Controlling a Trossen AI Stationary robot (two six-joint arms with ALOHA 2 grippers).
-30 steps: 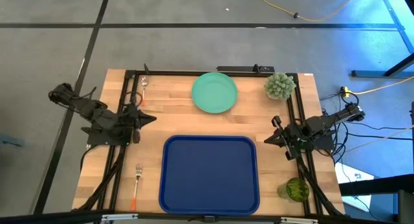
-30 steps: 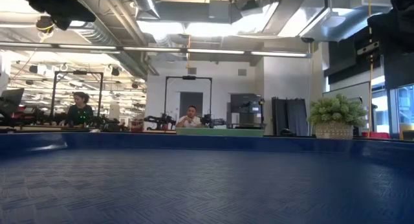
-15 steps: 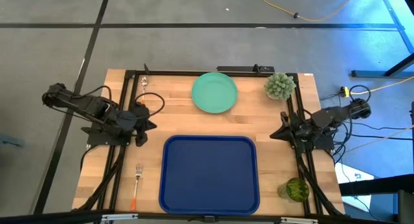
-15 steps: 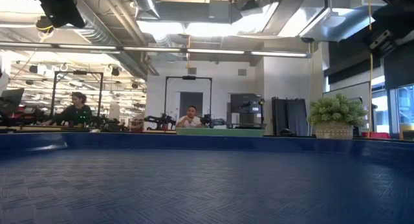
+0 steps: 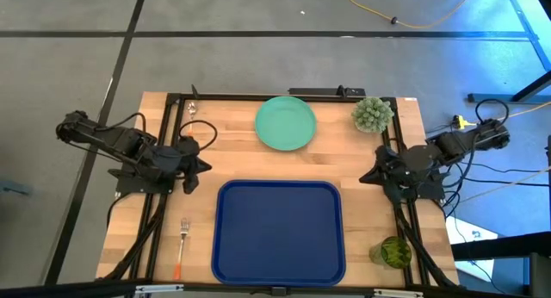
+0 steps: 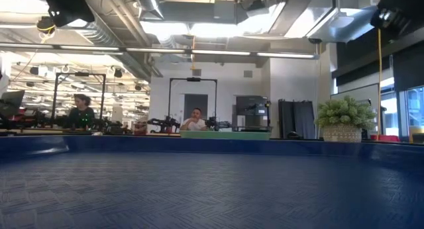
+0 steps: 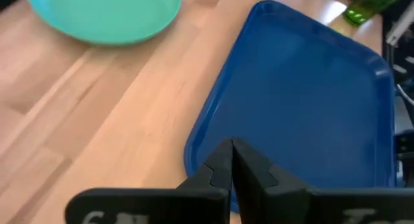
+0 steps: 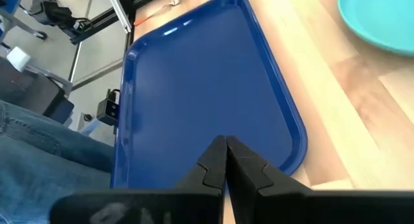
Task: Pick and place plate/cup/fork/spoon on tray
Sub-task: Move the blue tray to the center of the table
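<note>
The dark-blue tray (image 5: 279, 232) lies on the table's near middle. The mint-green plate (image 5: 285, 122) lies flat at the far middle. The dark-green cup (image 5: 395, 251) stands at the near right corner. The fork (image 5: 182, 245) lies left of the tray, tines toward the far edge. The spoon (image 5: 191, 111) lies at the far left by the frame rail. My left gripper (image 5: 203, 166) is shut and empty, left of the tray's far left corner. My right gripper (image 5: 364, 176) is shut and empty, right of the tray's far right corner.
A spiky pale-green ball plant (image 5: 373, 114) stands at the far right corner. Black frame rails (image 5: 165, 143) run along both table sides and the far edge. Bare wood lies between plate and tray. A person (image 8: 45, 159) in jeans stands beyond the near edge.
My left gripper has drawn a little toward the tray's far left corner, its arm folding back at the left. My right gripper has kept near the tray's far right corner while its arm swung toward the far right.
</note>
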